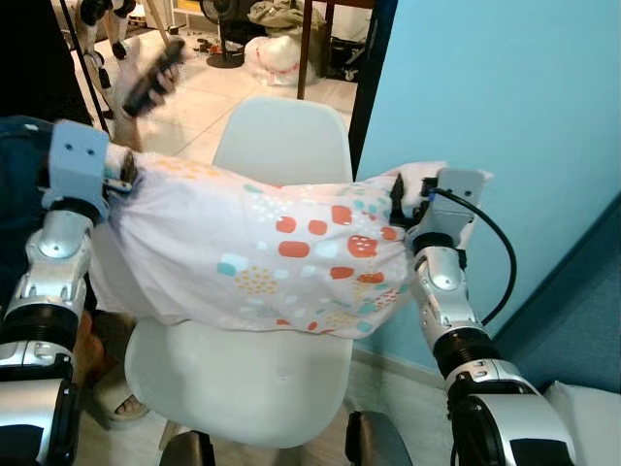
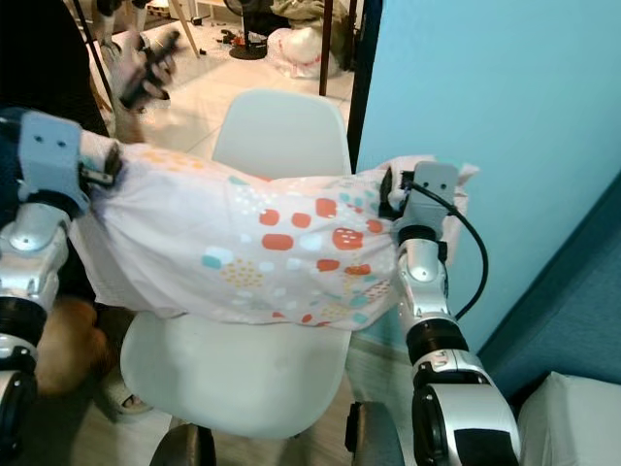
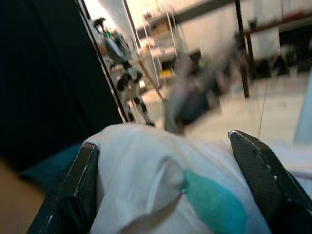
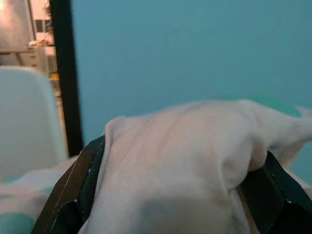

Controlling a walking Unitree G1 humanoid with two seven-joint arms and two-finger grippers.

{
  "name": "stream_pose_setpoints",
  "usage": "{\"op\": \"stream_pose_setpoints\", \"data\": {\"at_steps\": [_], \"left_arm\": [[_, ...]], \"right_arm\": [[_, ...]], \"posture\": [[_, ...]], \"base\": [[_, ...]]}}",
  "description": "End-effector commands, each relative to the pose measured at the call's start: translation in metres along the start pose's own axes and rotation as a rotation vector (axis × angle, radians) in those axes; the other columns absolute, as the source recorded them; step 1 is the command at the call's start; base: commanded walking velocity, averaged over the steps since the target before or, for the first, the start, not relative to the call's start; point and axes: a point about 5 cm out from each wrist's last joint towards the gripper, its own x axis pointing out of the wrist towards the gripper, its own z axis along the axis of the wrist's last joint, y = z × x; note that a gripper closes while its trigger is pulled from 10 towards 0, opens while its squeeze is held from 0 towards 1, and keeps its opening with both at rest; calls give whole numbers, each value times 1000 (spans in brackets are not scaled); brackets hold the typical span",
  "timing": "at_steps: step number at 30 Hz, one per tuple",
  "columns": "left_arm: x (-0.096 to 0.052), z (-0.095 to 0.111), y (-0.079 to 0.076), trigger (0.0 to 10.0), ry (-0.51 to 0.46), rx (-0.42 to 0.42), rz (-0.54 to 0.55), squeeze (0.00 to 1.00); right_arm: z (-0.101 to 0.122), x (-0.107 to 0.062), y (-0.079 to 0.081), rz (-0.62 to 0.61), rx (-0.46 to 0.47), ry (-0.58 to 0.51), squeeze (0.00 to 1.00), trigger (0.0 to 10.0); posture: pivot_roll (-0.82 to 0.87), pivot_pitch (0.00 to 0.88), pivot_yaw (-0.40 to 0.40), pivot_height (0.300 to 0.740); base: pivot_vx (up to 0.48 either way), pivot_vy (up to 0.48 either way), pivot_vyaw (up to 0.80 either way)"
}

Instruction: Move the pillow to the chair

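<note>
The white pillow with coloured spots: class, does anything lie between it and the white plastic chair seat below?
Nothing visible does. The white spotted pillow, clamped at its ends by the left gripper and right gripper, hangs over the white plastic chair, whose seat below looks bare.

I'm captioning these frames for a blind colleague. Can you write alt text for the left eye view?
Two silver robot arms hold a white pillow with red, teal and yellow patches above the seat of a white chair, the left claw gripping one end, the right claw the other. A teal wall stands right; a person's hand holds a dark object behind.
</note>
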Motion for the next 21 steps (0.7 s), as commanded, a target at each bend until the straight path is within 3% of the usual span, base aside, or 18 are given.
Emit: {"op": "stream_pose_setpoints", "data": {"at_steps": [1, 4, 5, 7, 8, 9, 10, 17, 19, 20, 21], "left_arm": [[6, 15, 8, 10000, -63, -9, 15, 0], [8, 16, 16, 10000, -56, 14, 44, 0], [8, 16, 20, 10000, -48, 14, 62, 63], [8, 16, 20, 10000, -48, 14, 62, 63], [8, 15, 26, 10000, -39, 13, 94, 447], [8, 15, 27, 10000, -38, 12, 101, 447], [8, 15, 30, 10000, -40, 5, 108, 1000], [8, 13, 38, 10000, -22, -5, 128, 1000], [8, 11, 39, 10000, -7, 1, 133, 1000], [7, 8, 38, 10000, 18, 11, 124, 1000], [7, 8, 38, 10000, 18, 11, 124, 1000]], "right_arm": [[3, 4, -12, -61, 1, -4, 0, 10000], [4, 7, -18, -81, 1, 0, 0, 10000], [4, 7, -18, -72, 16, -8, 1000, 10000], [4, 7, -18, -72, 16, -8, 1000, 10000], [6, 8, -18, -53, 25, -28, 1000, 10000], [7, 8, -18, -50, 25, -33, 1000, 10000], [8, 8, -17, -51, 29, -38, 1000, 10000], [11, 9, -15, -37, 65, -51, 1000, 10000], [6, 11, -14, -31, 100, 4, 1000, 10000], [-5, 12, -11, -2, 112, 114, 1000, 10000], [-5, 12, -11, -2, 112, 114, 1000, 10000]], "posture": [[46, 0, -110, 548], [44, 0, -108, 548], [45, 0, -107, 548], [45, 0, -107, 548], [45, 0, -107, 548], [45, 0, -107, 548], [44, 0, -106, 548], [45, 0, -105, 548], [45, 0, -106, 548], [45, 0, -107, 548], [45, 0, -107, 548]], "base": [[0, 0, 0], [0, 0, 0], [0, 0, 0], [0, 0, 0], [0, 0, 0], [0, 0, 0], [0, 0, 0], [0, 0, 0], [0, 0, 0], [0, 0, 0], [0, 0, 0]]}}
